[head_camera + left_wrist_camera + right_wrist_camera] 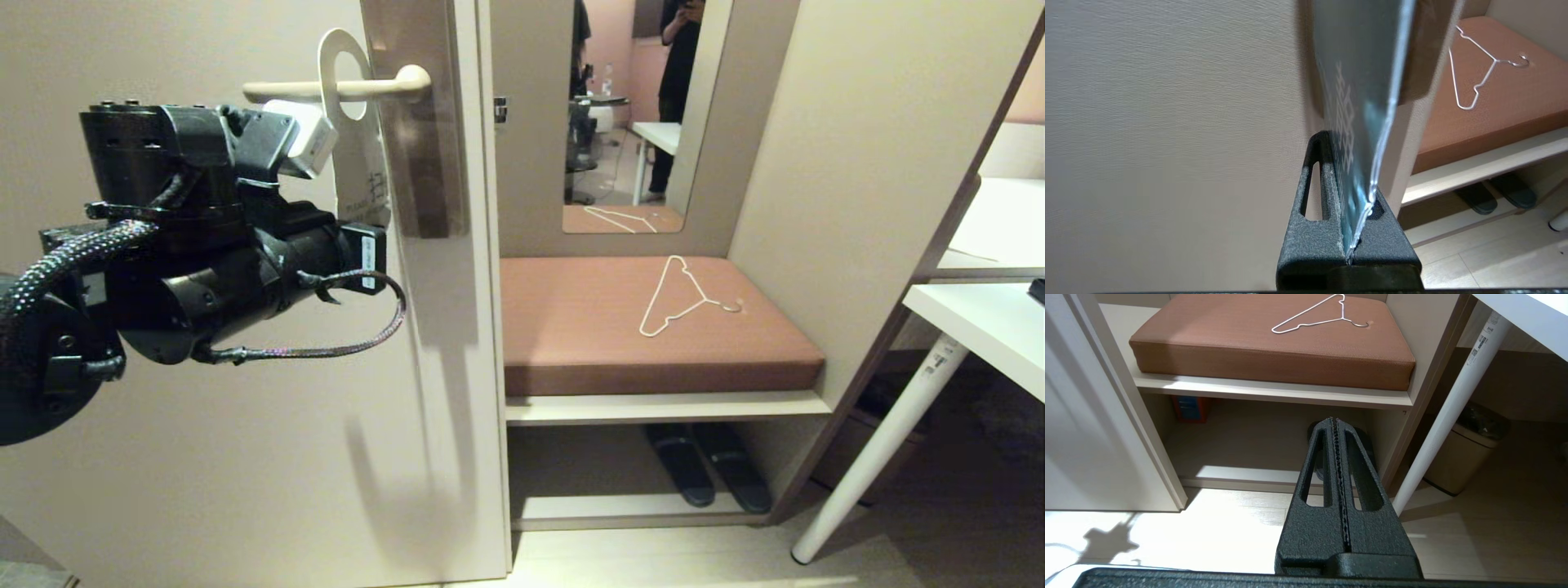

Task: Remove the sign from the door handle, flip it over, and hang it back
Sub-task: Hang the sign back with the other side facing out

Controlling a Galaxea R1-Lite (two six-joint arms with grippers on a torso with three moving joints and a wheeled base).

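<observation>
Pinching the sign (1359, 134) between closed fingers, left gripper (1349, 241) holds its lower edge | sign's oval hole is looped over the door handle (392, 84), white face outward, teal face toward the door | right gripper (1336, 433) clamped empty, low before the bench shelf (1274, 392).

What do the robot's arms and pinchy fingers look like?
The left arm is chunky and black, with a braided black cable looping off it, a white block near the wrist and a small barcode sticker. Each gripper, left and right, has two rough, dark grey wedge-shaped fingers with long slots cut through.
</observation>
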